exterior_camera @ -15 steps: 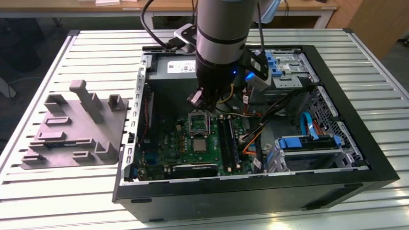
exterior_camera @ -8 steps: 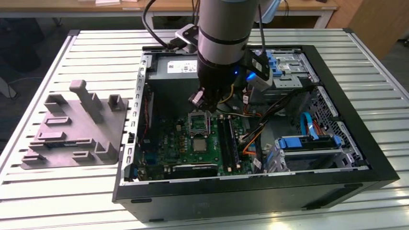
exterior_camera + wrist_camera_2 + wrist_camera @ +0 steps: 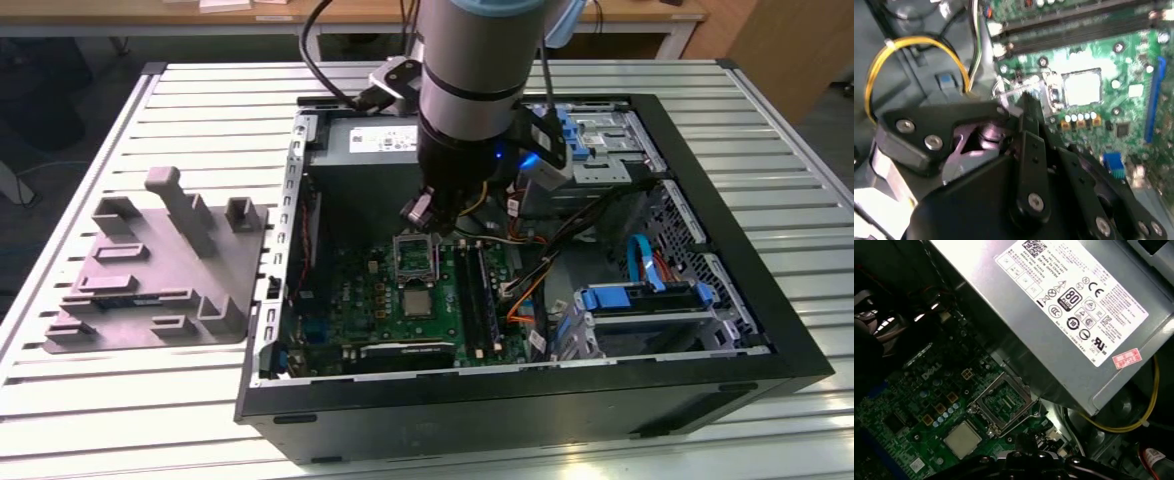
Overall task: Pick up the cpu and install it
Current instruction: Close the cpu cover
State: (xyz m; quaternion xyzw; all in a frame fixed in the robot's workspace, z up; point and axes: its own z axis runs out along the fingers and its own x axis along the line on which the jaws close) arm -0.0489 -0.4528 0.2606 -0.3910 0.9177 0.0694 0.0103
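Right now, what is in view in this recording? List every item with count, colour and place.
cpu: one, pale silver-grey, lying on the green motherboard beside the socket frame.
socket frame: one, silver with dark centre, on the motherboard, open and unfilled.
motherboard: one, green, on the case floor.
computer case: one, black, open, on the slatted table.
power supply: one, grey with white label, in the case.
drive bays: blue-tabbed, at the exterior view's right.
fixture: one, grey, on the table at the exterior view's left.
claw: black, above the socket frame.
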